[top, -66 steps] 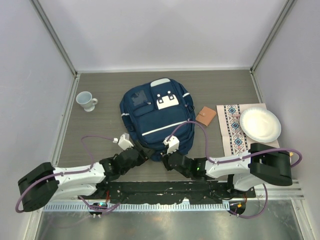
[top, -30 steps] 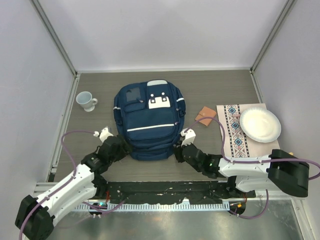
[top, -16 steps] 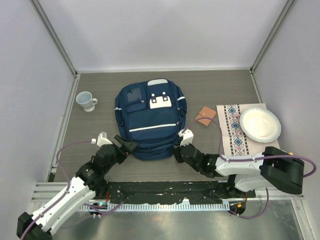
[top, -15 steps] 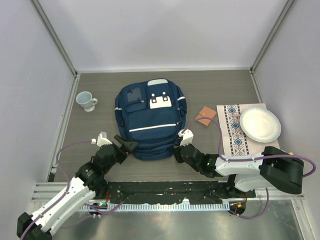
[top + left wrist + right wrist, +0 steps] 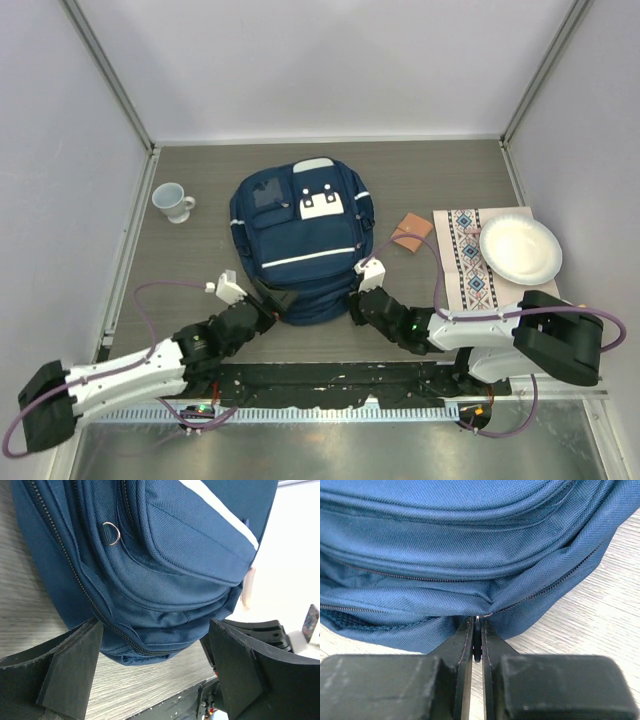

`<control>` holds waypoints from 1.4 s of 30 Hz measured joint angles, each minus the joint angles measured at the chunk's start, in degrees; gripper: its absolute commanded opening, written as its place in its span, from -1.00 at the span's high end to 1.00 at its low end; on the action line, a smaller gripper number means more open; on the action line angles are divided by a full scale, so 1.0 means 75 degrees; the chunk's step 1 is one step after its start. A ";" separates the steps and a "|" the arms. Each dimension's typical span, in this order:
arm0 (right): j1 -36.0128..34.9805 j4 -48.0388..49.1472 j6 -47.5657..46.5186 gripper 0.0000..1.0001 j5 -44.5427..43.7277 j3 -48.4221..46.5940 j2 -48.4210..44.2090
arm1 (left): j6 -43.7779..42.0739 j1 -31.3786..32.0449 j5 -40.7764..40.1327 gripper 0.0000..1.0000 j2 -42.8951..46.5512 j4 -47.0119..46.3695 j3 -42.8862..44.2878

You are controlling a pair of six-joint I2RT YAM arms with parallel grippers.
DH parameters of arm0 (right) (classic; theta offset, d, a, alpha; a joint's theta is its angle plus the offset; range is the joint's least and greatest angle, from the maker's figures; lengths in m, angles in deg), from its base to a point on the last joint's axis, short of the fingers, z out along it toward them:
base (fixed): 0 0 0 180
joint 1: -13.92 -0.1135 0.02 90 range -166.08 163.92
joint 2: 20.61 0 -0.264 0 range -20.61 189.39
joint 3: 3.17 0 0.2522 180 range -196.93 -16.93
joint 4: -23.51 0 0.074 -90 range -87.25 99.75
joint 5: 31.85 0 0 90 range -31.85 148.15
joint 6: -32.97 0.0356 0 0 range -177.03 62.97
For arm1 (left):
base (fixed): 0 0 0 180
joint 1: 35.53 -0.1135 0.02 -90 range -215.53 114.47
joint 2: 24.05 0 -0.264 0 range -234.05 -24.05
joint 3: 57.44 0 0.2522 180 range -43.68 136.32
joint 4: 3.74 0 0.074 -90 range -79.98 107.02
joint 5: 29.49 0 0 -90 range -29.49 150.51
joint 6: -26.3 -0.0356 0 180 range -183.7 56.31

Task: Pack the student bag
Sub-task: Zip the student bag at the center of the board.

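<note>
The student bag, navy with white stripes and a white patch, lies flat in the middle of the table with its bottom toward the arms. My left gripper is open at the bag's near left corner. In the left wrist view that corner bulges between the spread fingers without being gripped. My right gripper sits at the near right corner. In the right wrist view it is shut on a thin metal zipper pull at the bag's bottom seam.
A white mug stands at the left. A small brown wallet lies right of the bag. Further right, a patterned cloth carries a white plate. Walls enclose the table on three sides.
The left gripper has opened, let go of the bag and slid right along its near edge. The bag was turned straighter and now rests still. The right gripper keeps its grip.
</note>
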 measured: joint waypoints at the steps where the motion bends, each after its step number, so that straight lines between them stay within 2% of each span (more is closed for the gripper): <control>1: 0.0006 -0.0026 -0.0023 0.98 -0.0029 0.0000 0.0000 | 0.0079 0.0332 -0.0251 -0.83 -0.0268 -0.0175 0.0000; 5: 0.0041 -0.0122 -0.0076 0.98 -0.0128 0.0000 -0.0006 | 0.0408 0.1218 -0.1250 -0.84 -0.1501 -0.0976 0.0073; 8: 0.0050 -0.0160 -0.0087 0.98 -0.0154 0.0000 -0.0047 | 0.0463 0.1335 -0.1580 -0.65 -0.2381 -0.1483 0.0283; 9: 0.0050 -0.0184 -0.0093 0.98 -0.0172 0.0003 -0.0082 | 0.0455 0.1349 -0.1623 -0.36 -0.2585 -0.1574 0.0344; 11: 0.0050 -0.0204 -0.0099 0.98 -0.0178 0.0020 -0.0210 | 0.0469 0.1384 -0.1664 0.05 -0.2987 -0.1821 0.0434; 12: 0.0050 -0.0236 -0.0105 0.98 -0.0210 0.0044 -0.0289 | 0.0478 0.1396 -0.1661 0.48 -0.3092 -0.1874 0.0437; 15: 0.0061 -0.0306 -0.0105 0.98 -0.0254 0.0166 -0.0565 | 0.0606 0.1419 -0.1664 1.00 -0.3223 -0.2069 0.0315; 18: 0.0047 -0.0303 -0.0102 0.98 -0.0201 0.0224 -0.0737 | 0.0778 0.1469 -0.1719 1.00 -0.2693 -0.2092 0.0087; 20: 0.0038 -0.0291 -0.0093 0.98 -0.0114 0.0256 -0.0825 | 0.0842 0.1478 -0.1798 1.00 -0.1935 -0.1565 0.0009; 27: -0.0090 0.0035 -0.0052 0.98 0.0286 0.0256 -0.0906 | 0.0950 0.1457 -0.2620 1.00 0.2270 0.2713 0.0356; 31: -0.0093 0.0195 -0.0035 0.98 0.0396 0.0224 -0.0749 | 0.0825 0.1445 -0.2996 1.00 0.3742 0.4613 0.0609; 34: -0.0096 0.0210 -0.0035 0.98 0.0402 0.0163 -0.0469 | 0.0778 0.1445 -0.3115 1.00 0.3622 0.5336 0.0845; 39: 0.0105 0.0061 -0.0029 0.98 0.0417 -0.0061 -0.0201 | 0.0737 0.1445 -0.3334 1.00 0.1664 0.5948 0.1757; 42: 0.0548 -0.0067 -0.0020 0.99 0.0583 -0.0117 -0.0201 | 0.0388 0.1419 -0.3398 0.98 0.1017 0.5960 0.2192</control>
